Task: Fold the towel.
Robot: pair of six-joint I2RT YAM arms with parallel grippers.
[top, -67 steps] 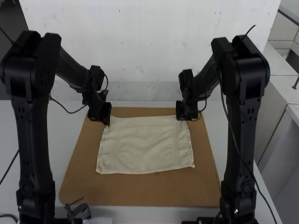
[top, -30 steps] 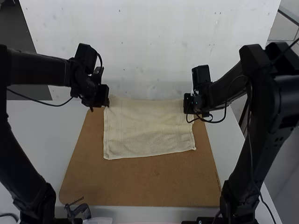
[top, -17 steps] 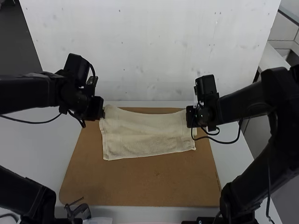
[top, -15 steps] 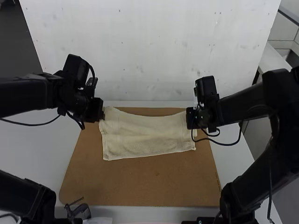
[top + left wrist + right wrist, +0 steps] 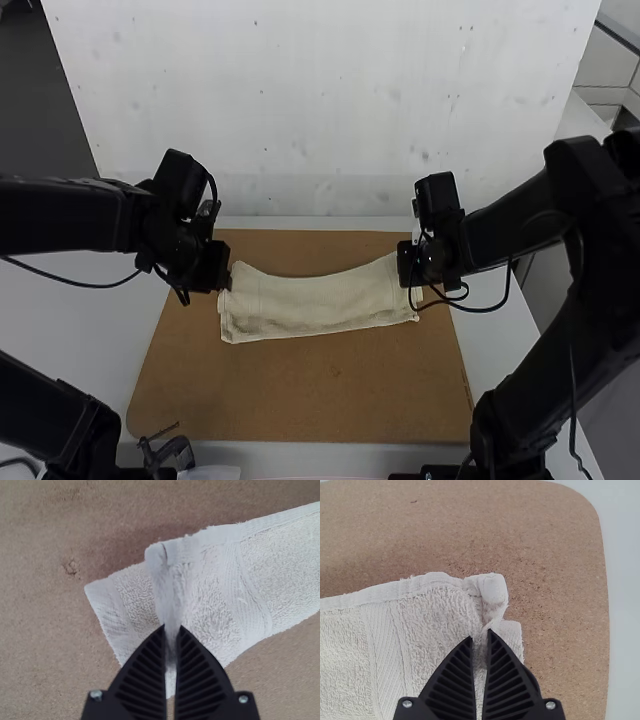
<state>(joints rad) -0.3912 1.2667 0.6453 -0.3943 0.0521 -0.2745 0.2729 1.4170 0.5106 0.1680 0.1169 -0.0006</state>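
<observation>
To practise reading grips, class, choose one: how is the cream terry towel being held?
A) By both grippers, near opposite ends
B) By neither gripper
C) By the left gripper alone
A: the black-fingered left gripper and right gripper each pinch the cream towel near one end.

Soft, even light falls on the board [image 5: 300, 400], the arms [image 5: 60, 215] sink to near-black, and the wrist views show faint, diffuse shadows beside the towel [image 5: 200, 600] and glinting screws [image 5: 407, 704].

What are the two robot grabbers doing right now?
Left gripper: closed on one corner of the towel.
Right gripper: closed on another corner of the towel.
</observation>
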